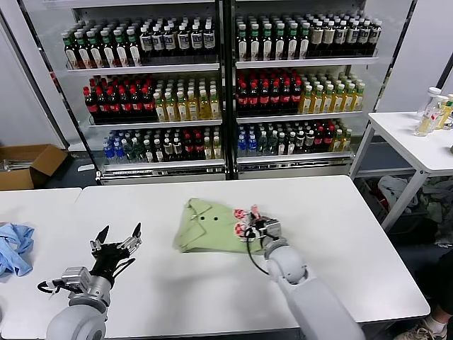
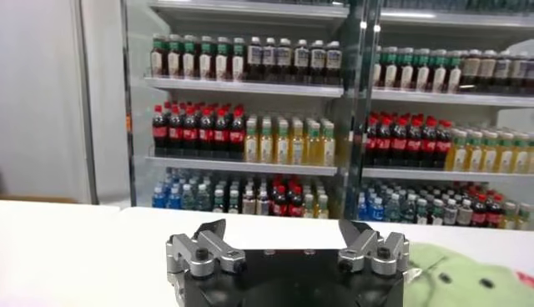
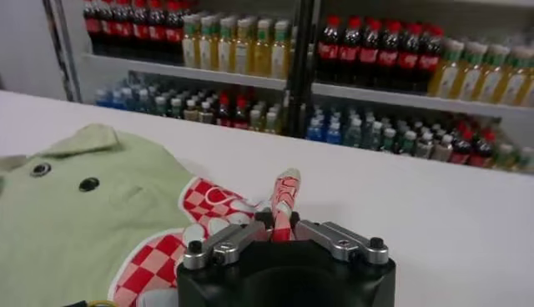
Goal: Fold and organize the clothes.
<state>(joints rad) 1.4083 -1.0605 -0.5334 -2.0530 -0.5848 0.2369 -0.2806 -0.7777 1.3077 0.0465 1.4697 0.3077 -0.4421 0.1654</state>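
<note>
Right gripper down on table, jaws pinched narrow on red-and-white edge of collared shirt; rest of shirt spreads away beyond its fingertips, partly folded, lumpy. Left gripper hangs well clear of shirt, fingers wide, holding nothing. Judged early-to-mid: one shirt half folded, final folds and tidying left. Second garment, blue, visible crumpled at table's left edge.

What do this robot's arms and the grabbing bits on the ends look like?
Both arms are smooth, rounded light-grey tubes. The left tool has thin black pointed fingers on a black body with silver metal linkages, and a black cable loops near its wrist. The right tool shows the same black body and silver links, with a black cable trailing alongside.
</note>
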